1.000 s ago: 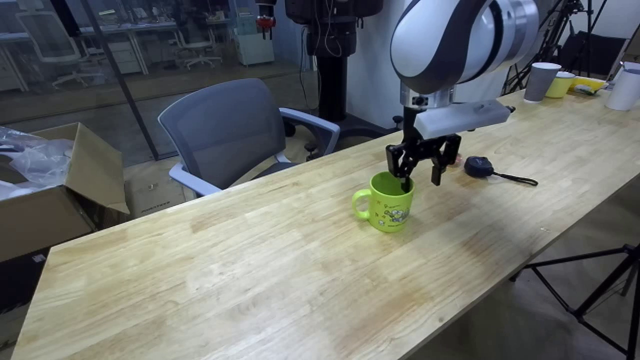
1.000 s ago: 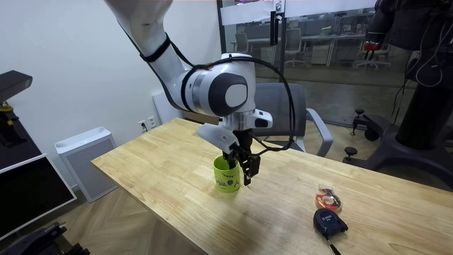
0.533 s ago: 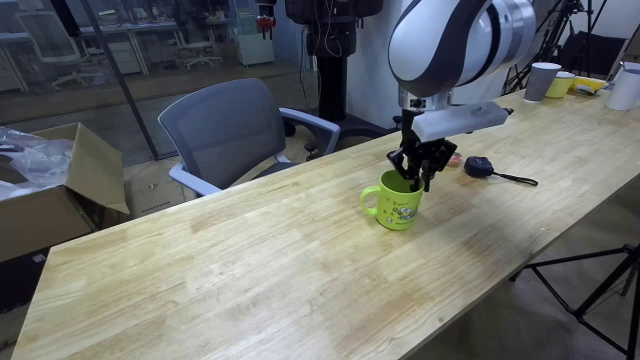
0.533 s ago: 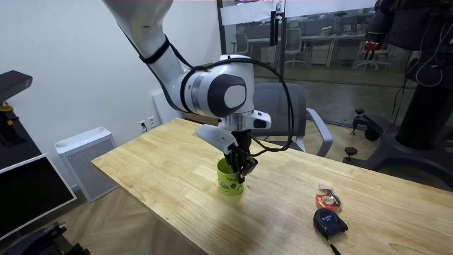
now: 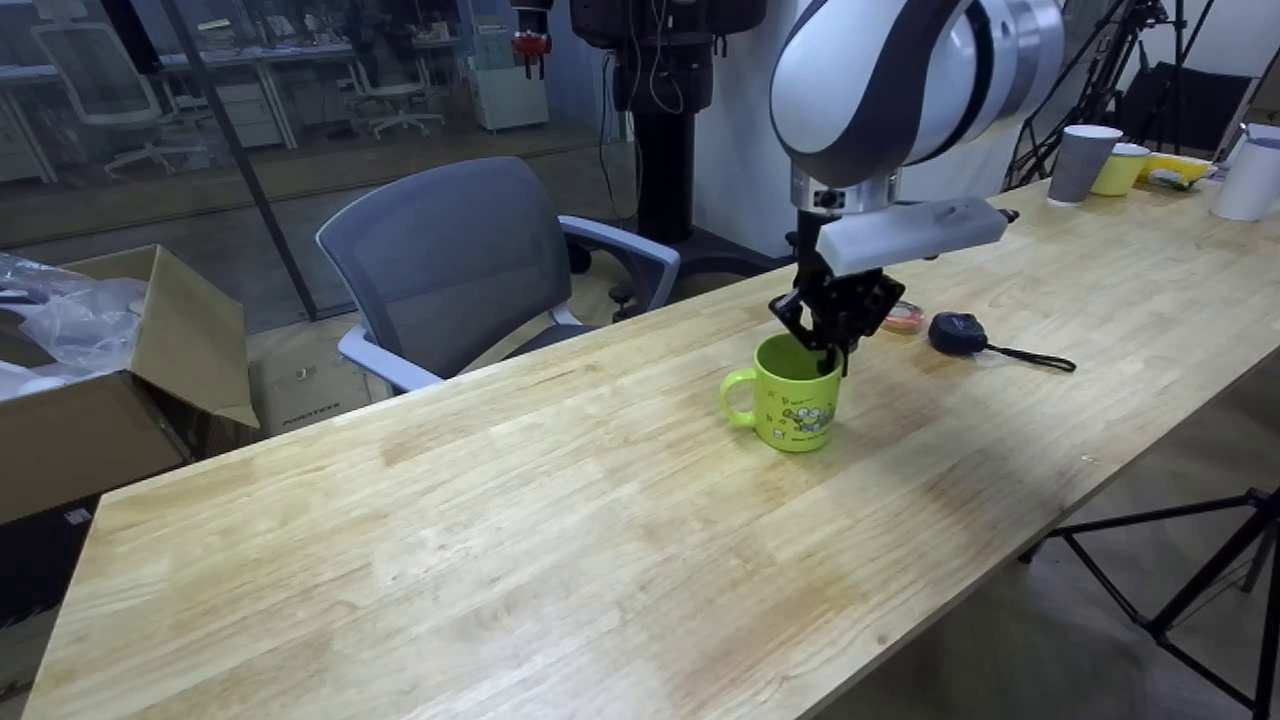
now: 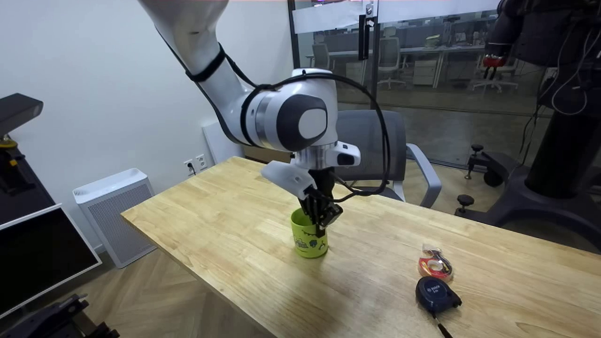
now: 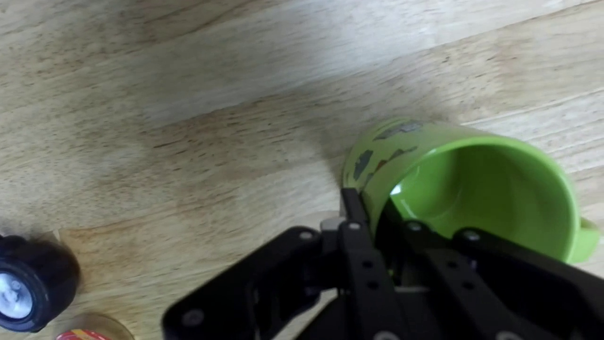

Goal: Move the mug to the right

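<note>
In both exterior views the lime-green mug [image 5: 795,410] [image 6: 307,241] is upright at the middle part of the wooden table; whether its base touches the tabletop I cannot tell. My gripper [image 5: 836,362] comes down over the side of the rim opposite the handle [image 5: 737,398]. The wrist view has the gripper [image 7: 371,206] pinching the wall of the mug [image 7: 500,184], one finger [image 7: 351,200] outside and the other inside the cup. The inner fingertip is partly lost in shadow.
A dark blue tape measure [image 5: 957,334] with a strap lies beyond the gripper, beside a small red-and-clear packet [image 6: 435,266]. Farther along the table [image 5: 500,560] stand a grey cup [image 5: 1082,165], a yellow cup [image 5: 1121,170] and a white cup [image 5: 1248,180]. An office chair [image 5: 460,260] stands against the table's edge.
The jaws have come together on the mug's wall, the outer finger swinging in against it. The mug has shifted slightly toward the tape measure's side. Over the last half second gripper and mug rose slightly in view.
</note>
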Robot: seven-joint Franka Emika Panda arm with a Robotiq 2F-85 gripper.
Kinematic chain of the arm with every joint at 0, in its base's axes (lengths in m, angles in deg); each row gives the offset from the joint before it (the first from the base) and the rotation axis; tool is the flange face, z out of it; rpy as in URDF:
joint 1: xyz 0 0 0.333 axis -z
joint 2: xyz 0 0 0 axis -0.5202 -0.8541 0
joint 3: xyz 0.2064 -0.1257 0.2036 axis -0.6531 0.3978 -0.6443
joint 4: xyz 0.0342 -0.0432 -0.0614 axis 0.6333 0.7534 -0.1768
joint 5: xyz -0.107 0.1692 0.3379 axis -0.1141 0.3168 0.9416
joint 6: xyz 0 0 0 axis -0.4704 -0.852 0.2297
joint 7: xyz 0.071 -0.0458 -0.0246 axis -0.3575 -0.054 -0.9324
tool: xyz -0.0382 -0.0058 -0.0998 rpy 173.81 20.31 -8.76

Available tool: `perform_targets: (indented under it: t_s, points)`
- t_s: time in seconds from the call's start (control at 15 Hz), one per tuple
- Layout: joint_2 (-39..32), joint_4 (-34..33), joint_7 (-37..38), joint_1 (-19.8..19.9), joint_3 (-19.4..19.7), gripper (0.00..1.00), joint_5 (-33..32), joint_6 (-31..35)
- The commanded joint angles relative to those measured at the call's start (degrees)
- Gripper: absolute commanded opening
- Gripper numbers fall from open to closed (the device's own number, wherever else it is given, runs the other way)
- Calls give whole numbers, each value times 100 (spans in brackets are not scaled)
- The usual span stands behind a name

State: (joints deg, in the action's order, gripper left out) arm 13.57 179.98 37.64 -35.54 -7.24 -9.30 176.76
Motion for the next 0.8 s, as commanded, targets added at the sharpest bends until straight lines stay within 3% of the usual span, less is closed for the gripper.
perform_targets:
  t_s: [0.0,0.73]
  points:
    - [154,-148,217,-122,28,3,-109,-90]
    - [359,-421,242,-359,-41,3,-186,-146]
